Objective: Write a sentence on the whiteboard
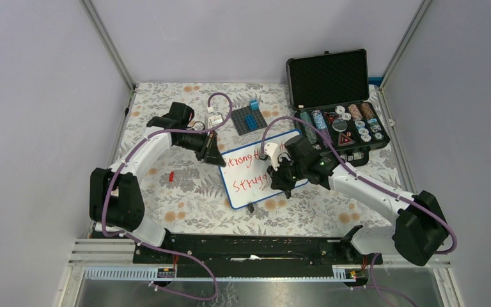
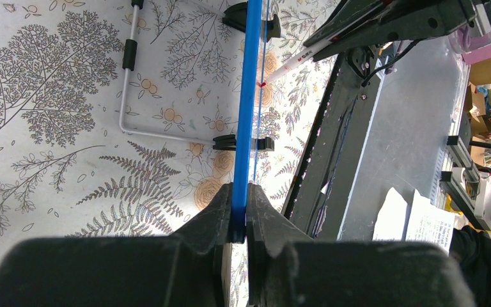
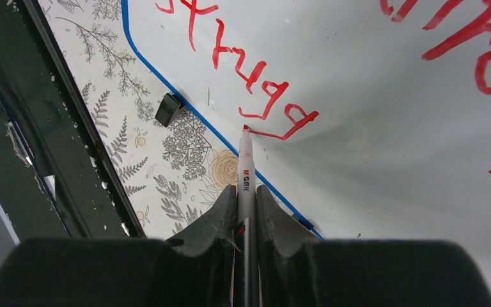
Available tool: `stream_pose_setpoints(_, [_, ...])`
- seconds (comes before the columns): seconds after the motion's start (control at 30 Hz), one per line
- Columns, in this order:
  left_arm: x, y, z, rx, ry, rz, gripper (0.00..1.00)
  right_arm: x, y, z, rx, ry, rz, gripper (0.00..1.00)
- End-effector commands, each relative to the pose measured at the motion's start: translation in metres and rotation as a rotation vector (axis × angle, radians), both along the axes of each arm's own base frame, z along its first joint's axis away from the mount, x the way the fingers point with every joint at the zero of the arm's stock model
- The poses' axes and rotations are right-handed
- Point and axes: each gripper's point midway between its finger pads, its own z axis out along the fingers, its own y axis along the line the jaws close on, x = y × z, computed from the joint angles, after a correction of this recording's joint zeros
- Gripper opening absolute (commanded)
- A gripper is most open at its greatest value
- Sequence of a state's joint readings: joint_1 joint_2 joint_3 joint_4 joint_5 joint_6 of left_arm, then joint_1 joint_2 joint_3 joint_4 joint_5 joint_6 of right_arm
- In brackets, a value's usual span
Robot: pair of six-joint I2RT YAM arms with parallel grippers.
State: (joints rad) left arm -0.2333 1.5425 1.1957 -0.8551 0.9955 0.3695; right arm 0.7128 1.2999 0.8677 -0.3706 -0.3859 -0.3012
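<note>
From above, a floral cloth (image 1: 166,198) covers the table between plain grey walls. The whiteboard (image 1: 246,198) lies at the centre, with an open black case (image 1: 335,102) at two o'clock of it. The right arm hides part of the red writing. In the left wrist view, the left gripper (image 2: 238,224) is pinched on the board's blue rim, seen edge-on. In the right wrist view, the right gripper (image 3: 246,192) is clamped on a marker (image 3: 245,169). Its tip touches the board at six o'clock of the lettering, and the frame cuts the words off.

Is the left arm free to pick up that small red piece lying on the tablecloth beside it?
Probably not yet: the left gripper is clamped on the whiteboard rim, holding it. Nothing blocks the way to the red piece, though.
</note>
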Motion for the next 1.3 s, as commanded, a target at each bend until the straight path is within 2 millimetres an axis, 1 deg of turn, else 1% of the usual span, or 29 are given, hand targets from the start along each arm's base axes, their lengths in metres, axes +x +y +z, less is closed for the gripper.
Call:
stream_pose_setpoints(0.0, [0.015, 0.003, -0.006, 0.045, -0.08, -0.006, 0.0, 0.008, 0.016, 0.038, 0.097, -0.074, 0.019, 0.0])
stream_pose_setpoints(0.17, [0.015, 0.003, -0.006, 0.045, -0.083, -0.006, 0.0, -0.003, 0.012, 0.048, 0.106, -0.073, 0.053, 0.0])
stream_pose_setpoints(0.3, [0.016, 0.003, -0.005, 0.046, -0.086, -0.004, 0.0, -0.008, 0.003, 0.046, 0.081, -0.072, 0.059, 0.0])
stream_pose_setpoints(0.4, [0.015, 0.003, -0.004, 0.048, -0.089, -0.003, 0.0, -0.002, -0.007, 0.043, 0.068, -0.076, 0.03, 0.0])
stream_pose_setpoints(0.5, [0.015, 0.004, -0.005, 0.05, -0.092, -0.004, 0.0, 0.006, -0.015, 0.046, 0.069, -0.076, -0.002, 0.0])
stream_pose_setpoints(0.6, [0.015, 0.004, -0.004, 0.049, -0.095, -0.004, 0.0, 0.009, -0.016, 0.056, 0.089, -0.073, -0.014, 0.0])
stream_pose_setpoints(0.67, [0.016, 0.003, -0.004, 0.046, -0.092, -0.005, 0.0, 0.007, -0.016, 0.06, 0.1, -0.055, -0.011, 0.0])
stream_pose_setpoints(0.73, [0.016, 0.002, -0.004, 0.042, -0.088, -0.006, 0.0, 0.007, -0.019, 0.061, 0.107, -0.037, -0.018, 0.0])
stream_pose_setpoints(1.0, [0.016, 0.004, -0.002, 0.051, -0.102, -0.003, 0.0, 0.022, -0.036, 0.057, 0.142, 0.025, -0.091, 0.0])
stream_pose_setpoints(1.13, [0.016, 0.004, -0.004, 0.051, -0.095, -0.003, 0.0, 0.023, -0.039, 0.055, 0.152, 0.037, -0.102, 0.0])
stream_pose_setpoints(1.27, [0.016, 0.003, -0.003, 0.049, -0.094, -0.003, 0.0, 0.023, -0.037, 0.055, 0.176, 0.034, -0.103, 0.0])
